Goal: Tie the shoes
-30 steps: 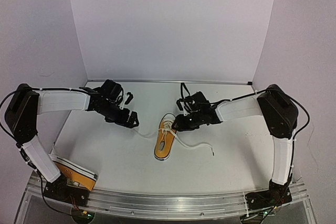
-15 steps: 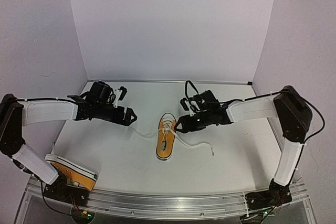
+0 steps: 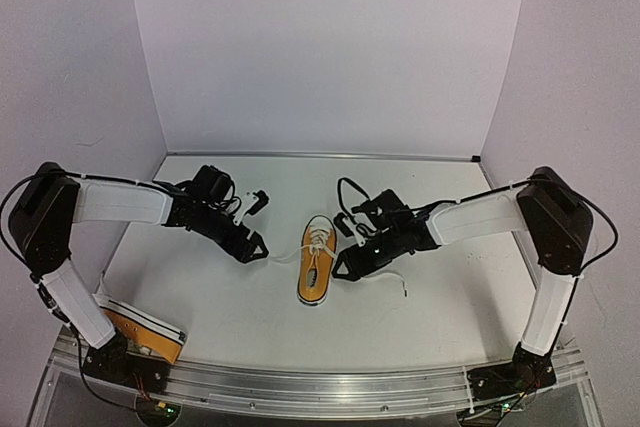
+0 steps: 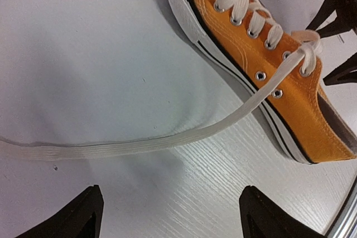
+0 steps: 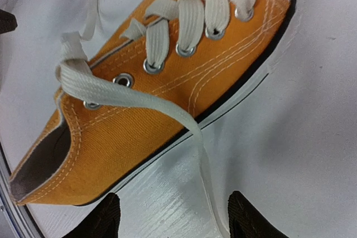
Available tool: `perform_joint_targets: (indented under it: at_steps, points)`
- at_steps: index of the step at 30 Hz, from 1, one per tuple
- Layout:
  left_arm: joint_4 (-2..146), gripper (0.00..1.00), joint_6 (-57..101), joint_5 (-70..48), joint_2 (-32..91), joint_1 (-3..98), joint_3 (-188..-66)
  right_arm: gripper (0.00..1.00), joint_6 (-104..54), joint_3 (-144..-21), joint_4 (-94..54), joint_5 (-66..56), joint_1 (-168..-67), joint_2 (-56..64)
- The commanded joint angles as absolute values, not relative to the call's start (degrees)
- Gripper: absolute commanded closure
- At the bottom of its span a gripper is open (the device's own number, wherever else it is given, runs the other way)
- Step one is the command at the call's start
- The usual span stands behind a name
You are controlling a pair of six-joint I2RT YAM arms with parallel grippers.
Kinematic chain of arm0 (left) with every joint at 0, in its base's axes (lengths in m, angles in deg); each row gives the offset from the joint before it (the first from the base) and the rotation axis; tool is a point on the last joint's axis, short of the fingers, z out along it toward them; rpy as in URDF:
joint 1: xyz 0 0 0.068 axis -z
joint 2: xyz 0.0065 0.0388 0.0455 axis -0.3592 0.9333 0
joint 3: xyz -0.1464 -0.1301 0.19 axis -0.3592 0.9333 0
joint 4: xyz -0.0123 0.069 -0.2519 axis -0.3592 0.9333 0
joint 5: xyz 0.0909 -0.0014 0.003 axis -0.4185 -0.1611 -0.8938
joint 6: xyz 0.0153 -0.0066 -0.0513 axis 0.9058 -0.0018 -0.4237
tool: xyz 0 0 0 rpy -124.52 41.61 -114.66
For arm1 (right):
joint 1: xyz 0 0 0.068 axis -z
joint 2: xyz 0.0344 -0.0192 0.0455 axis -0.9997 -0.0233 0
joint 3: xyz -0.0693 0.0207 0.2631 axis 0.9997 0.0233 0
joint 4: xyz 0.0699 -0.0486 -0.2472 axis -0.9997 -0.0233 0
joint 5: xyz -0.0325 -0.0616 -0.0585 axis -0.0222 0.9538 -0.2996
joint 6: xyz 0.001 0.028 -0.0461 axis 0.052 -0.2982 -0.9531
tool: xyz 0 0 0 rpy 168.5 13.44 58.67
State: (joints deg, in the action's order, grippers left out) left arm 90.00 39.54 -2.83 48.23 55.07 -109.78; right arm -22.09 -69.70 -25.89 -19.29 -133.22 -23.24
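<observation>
Bench (image 3: 250, 312): a white surface is seen, closed in by pale walls at the far, left and right edges.
Left arm (image 3: 120, 202): it is stretched from the near left corner towards the middle of the bench.
Right arm (image 3: 470, 215): it is stretched from the near right corner towards the middle, opposite the left arm.
Middle shoe (image 3: 316, 265): an orange-yellow sneaker is stood upright about the middle of the bench, with the white toe cap turned to the far edge and the heel to the near edge.
Second shoe (image 3: 140, 332): it is laid at the near left corner and is partly hidden by the left arm.
Left lace end (image 4: 139, 146): it is run flat across the bench from the top eyelets towards the left edge.
Right lace end (image 5: 192, 129): it is drawn over the shoe's side and down onto the bench, towards the right edge.
Left claw (image 3: 258, 247): it is held just left of the middle shoe with the fingers spread wide; nothing is gripped, and the left lace end is seen just beyond the fingertips (image 4: 83, 215).
Right claw (image 3: 345, 265): it is held close to the shoe's right side, parted; the right lace end is passed between the fingers (image 5: 106, 215) unclamped.
</observation>
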Motion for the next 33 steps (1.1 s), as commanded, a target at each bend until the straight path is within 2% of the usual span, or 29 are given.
perform_joint_targets:
  at_steps: [1,8,15,24,26,30,33]
  points:
    - [90.66,0.17,48.14,-3.07,51.74,57.16,-112.7,0.41,-24.78,-73.96,-26.95,-17.42,-133.71,-25.79]
    - [85.38,0.22,53.12,-0.83,56.28,59.86,-114.28,0.48,-26.17,-77.64,-28.46,-15.24,-133.8,-28.7]
    - [79.53,0.3,54.11,2.26,59.5,60.51,-116.48,0.55,-26.67,-79.35,-28.77,-15.54,-133.84,-29.23]
    - [74.43,0.38,52.63,5.31,62.79,61.39,-117.71,0.74,-27.39,-80.7,-29.29,-15.86,-133.8,-30.25]
    - [74.37,0.45,51.96,5.15,63.44,61.56,-118.19,0.81,-27.3,-80.37,-29.47,-15.69,-133.78,-30.1]
    - [74.86,0.68,50.7,3.18,63.23,61.75,-118.33,1.0,-26.45,-79.04,-29.83,-14.44,-133.84,-29.05]
    - [74.46,0.82,49.29,1.2,60.99,61.66,-116.34,1.0,-25.09,-76.84,-29.92,-12.39,-133.77,-27.35]
